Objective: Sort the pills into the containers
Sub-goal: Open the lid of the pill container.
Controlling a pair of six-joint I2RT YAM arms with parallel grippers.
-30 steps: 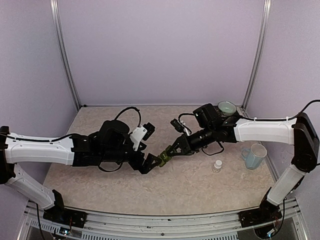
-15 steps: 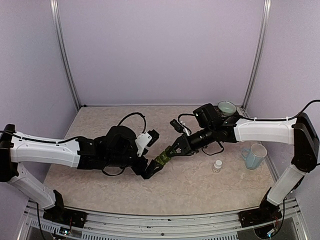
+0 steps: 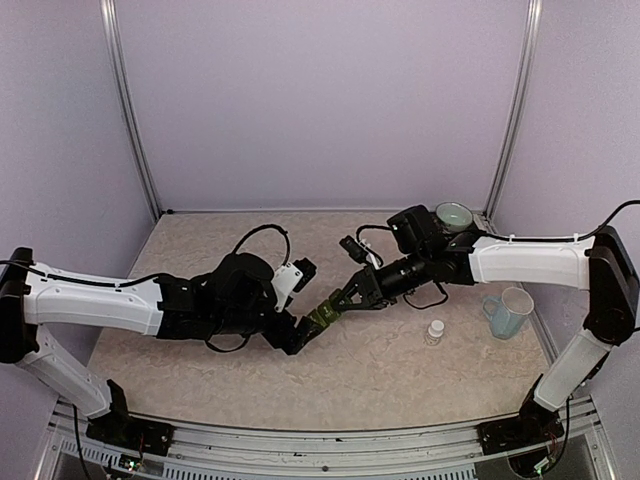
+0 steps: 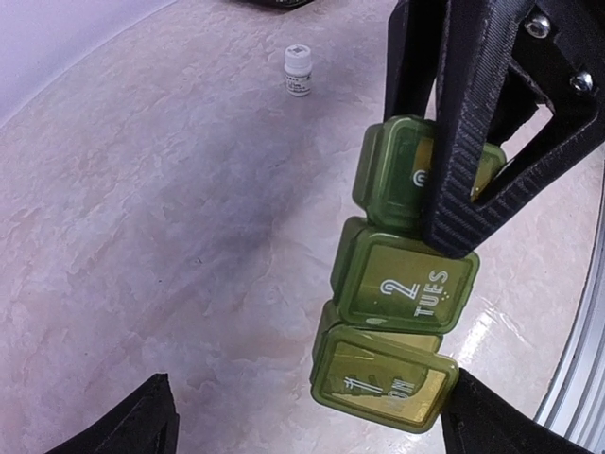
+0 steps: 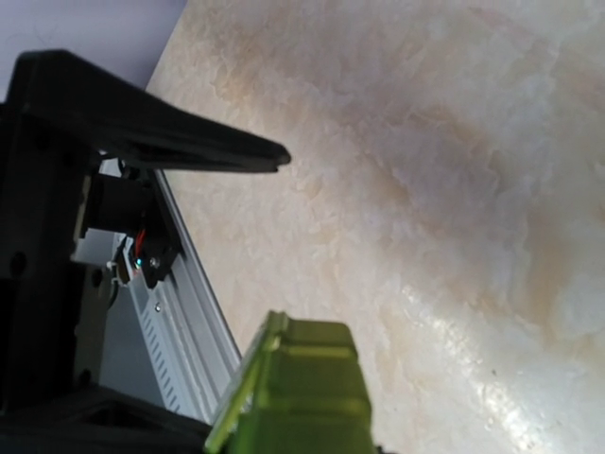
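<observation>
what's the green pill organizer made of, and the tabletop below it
Pill organizer: translucent olive-green plastic, glossy; light shows through the lids. Tabletop: smooth, slightly glossy beige marble-look surface, probably laminate or vinyl; veined pattern with soft reflections.

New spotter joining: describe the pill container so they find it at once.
Look at the middle of the marbled table, where the right gripper reaches in from the right. Clamped in it is the pill container: a translucent green strip of three joined lidded boxes, unlike the white bottle and blue mug standing further right.
</observation>
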